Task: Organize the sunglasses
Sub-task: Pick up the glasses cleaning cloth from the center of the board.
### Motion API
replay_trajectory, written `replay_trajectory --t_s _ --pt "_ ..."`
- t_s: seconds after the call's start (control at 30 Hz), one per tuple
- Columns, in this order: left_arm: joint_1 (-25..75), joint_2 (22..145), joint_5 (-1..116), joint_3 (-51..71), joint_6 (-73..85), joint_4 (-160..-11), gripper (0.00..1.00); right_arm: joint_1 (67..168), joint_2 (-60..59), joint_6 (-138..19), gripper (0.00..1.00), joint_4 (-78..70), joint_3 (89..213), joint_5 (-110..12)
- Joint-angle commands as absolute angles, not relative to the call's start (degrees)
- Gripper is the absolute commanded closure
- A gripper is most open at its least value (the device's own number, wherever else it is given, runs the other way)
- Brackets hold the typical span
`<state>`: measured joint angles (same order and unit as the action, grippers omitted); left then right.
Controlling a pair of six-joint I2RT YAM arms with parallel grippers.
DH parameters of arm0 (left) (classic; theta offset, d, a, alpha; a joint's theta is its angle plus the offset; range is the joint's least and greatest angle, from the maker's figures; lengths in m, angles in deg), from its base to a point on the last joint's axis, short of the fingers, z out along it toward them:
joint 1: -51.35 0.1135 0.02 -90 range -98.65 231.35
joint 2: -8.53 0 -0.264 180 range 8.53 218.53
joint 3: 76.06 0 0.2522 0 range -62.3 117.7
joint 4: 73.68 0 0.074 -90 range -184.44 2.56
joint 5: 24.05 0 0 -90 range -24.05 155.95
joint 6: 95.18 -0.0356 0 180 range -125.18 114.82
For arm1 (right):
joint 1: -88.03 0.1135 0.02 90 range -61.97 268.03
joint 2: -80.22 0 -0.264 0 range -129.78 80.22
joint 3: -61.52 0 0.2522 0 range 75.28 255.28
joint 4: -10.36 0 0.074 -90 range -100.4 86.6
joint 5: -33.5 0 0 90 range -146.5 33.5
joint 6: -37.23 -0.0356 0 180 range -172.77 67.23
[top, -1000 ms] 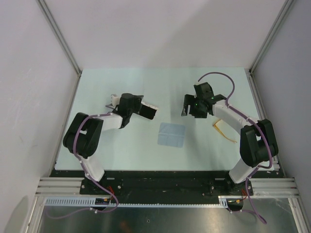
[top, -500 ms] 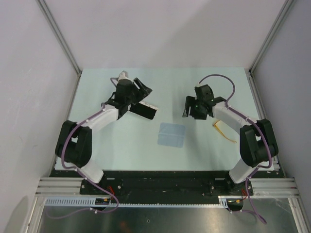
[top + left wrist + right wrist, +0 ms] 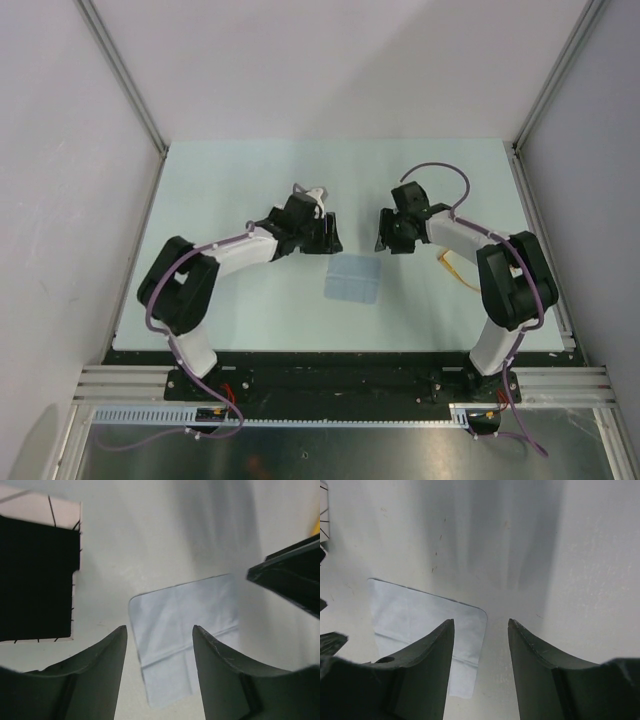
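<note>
The sunglasses (image 3: 462, 278), thin and yellow-orange, lie on the table at the right, partly hidden by my right arm. My left gripper (image 3: 327, 238) hangs open just left of centre. In the left wrist view its jaws (image 3: 160, 627) stand apart over the blue-grey cloth (image 3: 185, 630) with nothing between them. My right gripper (image 3: 388, 236) is open at centre right, facing the left one. In the right wrist view its jaws (image 3: 481, 621) are empty above the bare table, and the cloth's corner (image 3: 420, 617) lies under the left finger.
The cloth (image 3: 352, 280) lies flat between the two grippers, toward the near edge. An open white case with a black inside (image 3: 35, 575) sits beside the left gripper; in the top view the left arm covers most of it. Grey walls enclose the table.
My left arm swung from the back left in toward the centre, over the cloth's edge. The right gripper's jaws narrowed somewhat and its wrist turned a little; the sunglasses and cloth stayed put.
</note>
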<state>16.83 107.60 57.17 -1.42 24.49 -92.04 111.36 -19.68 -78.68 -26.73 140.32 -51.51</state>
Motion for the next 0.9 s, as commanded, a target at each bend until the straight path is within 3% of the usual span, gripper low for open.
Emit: replay_trajectory --t_s 0.0,0.4,0.53,0.87 --pt "15.93 110.56 59.52 1.07 20.66 -93.86 0.4 112.64 -21.38 -78.34 0.49 -26.07 140.5 -51.75" --pt "15.4 116.1 62.08 3.52 20.66 -93.86 0.44 113.34 -23.66 -77.2 0.51 -26.77 140.5 -53.42" --pt "15.23 117.77 62.25 4.58 20.75 -93.86 0.52 113.08 -24.1 -76.94 0.51 -27.21 140.5 -53.6" --pt "12.94 118.66 64.19 3.44 19.25 -93.86 0.61 113.25 -24.81 -76.23 0.54 -27.39 140.5 -52.46"
